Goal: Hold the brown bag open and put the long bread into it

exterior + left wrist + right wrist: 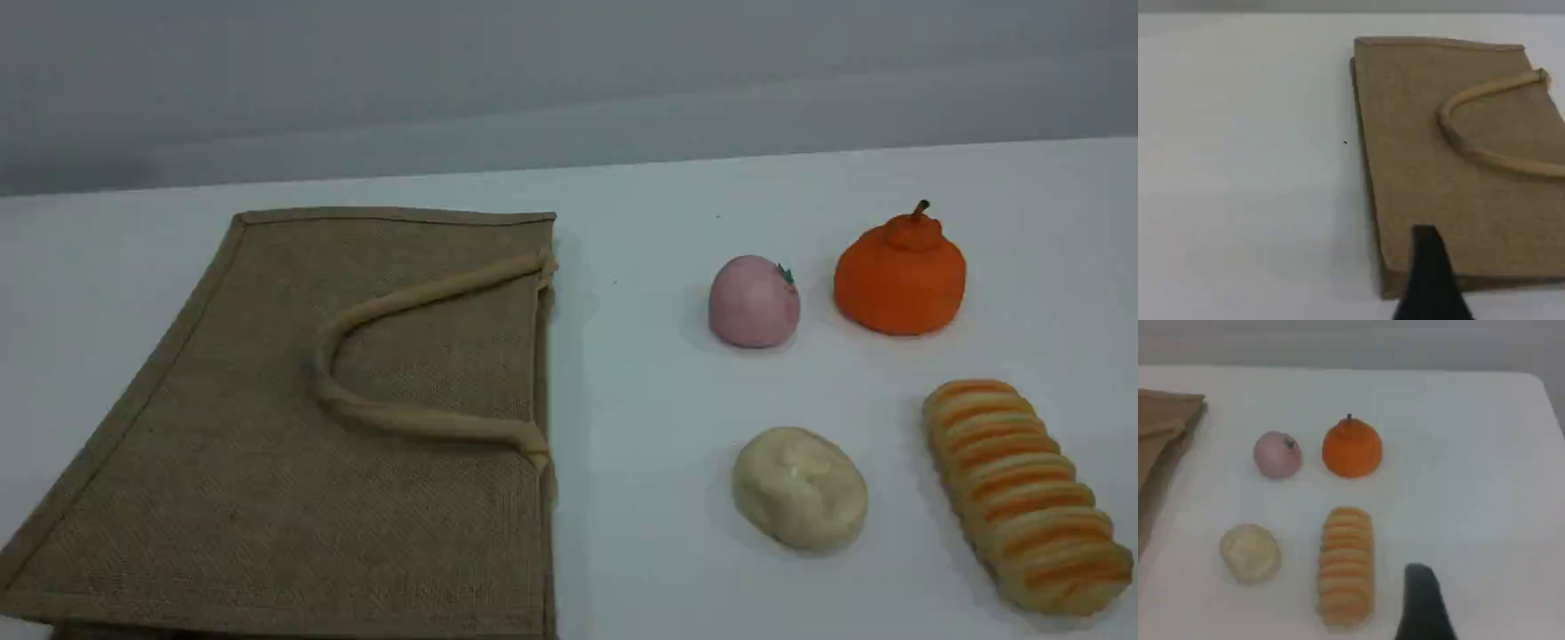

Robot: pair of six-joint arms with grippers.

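Just left of the right gripper [1423, 603], whose one visible dark fingertip rises from the bottom of the right wrist view, lies the long bread [1346, 567]. Only that single tip shows, so the jaws' spread cannot be read off the picture directly; they appear to stand wide, and nothing is held between them. The bread rests on the white table [640, 373], near but apart from the fingertip, its long axis running away from the camera, roughly in line with the way the gripper points. A grasp across its narrow width looks the natural choice, with a short shift to the left first. Beyond the bread sit a cream bun [1250, 551] to its left, and farther off a pink fruit [1277, 454] and an orange fruit [1351, 448], all well clear of the loaf.

The left gripper [1428, 277] hangs over the near corner of the brown bag [1431, 153], likewise wide and empty, though again only one tip is visible. The bag lies flat and closed on the table's left side, its rope handle [418, 418] looped across the top face, its mouth edge toward the food. The right arm is clearly nearer the bread, the left nearer the bag, which fits the split the task asks for.
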